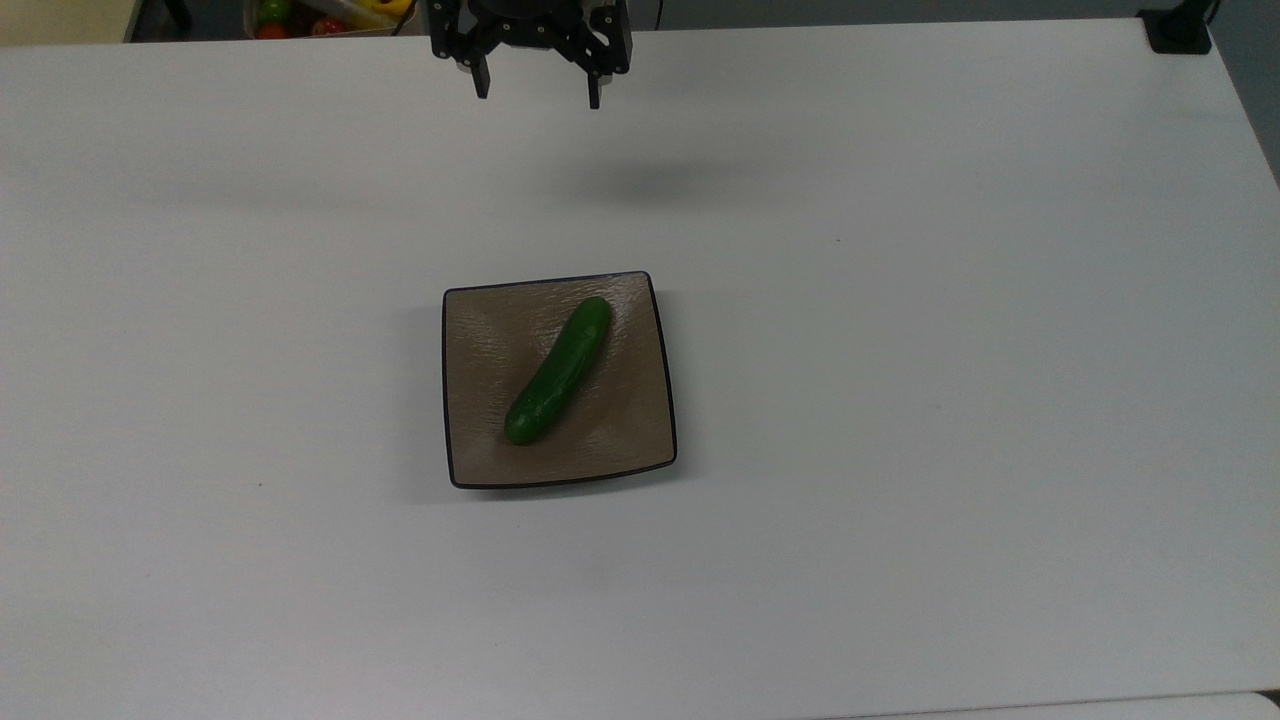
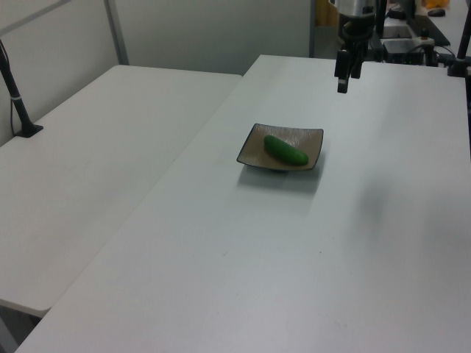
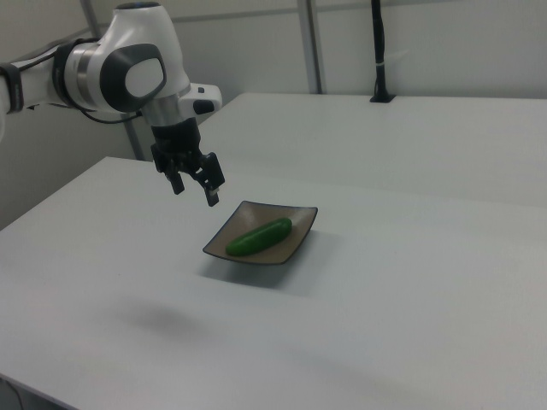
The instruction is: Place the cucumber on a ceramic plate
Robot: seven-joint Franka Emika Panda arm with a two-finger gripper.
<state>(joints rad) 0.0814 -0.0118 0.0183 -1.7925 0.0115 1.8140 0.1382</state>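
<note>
Glossy stubby cucumber (image 1: 558, 371) on rippled square plate (image 1: 480, 330), gripper (image 1: 537, 88) apparently spread, empty

The room is rather dim and the light is soft and even. A blurry grey shadow lies on the white surface (image 1: 900, 400). The pictures look a bit grainy.
</note>
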